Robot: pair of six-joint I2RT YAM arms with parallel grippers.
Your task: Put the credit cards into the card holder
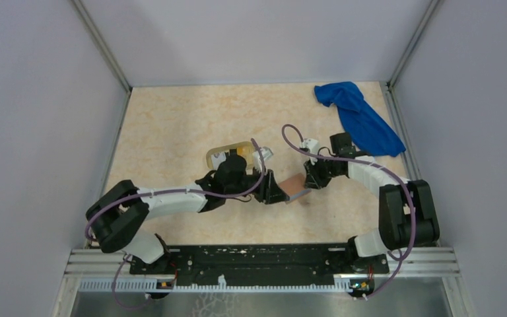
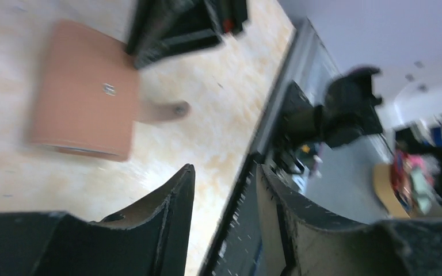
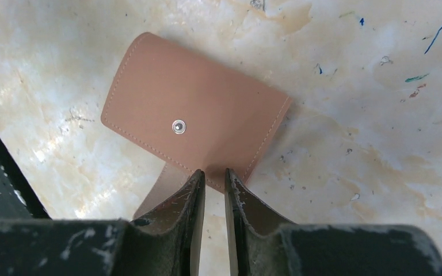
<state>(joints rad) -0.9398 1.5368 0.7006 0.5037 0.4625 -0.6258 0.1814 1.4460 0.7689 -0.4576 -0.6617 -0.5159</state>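
Counter [image 1: 171,119] with the closed card holder [image 1: 295,187] near its middle, between the open, empty left end effector [image 2: 224,168] and the nearly closed right end effector [image 3: 214,175] at its edge, grip undeterminable; probable step: opening the holder, which next requires lifting its flap

We see the card holder [image 3: 195,118], a salmon-brown leather-like wallet, folded shut with its stitched outer face up and a small metal snap stud at the centre of that face. A closing strap pokes out from beneath one long edge. It sits mid-table on the pale marbled surface, one edge under the parted right gripper [image 3: 213,175] fingertips
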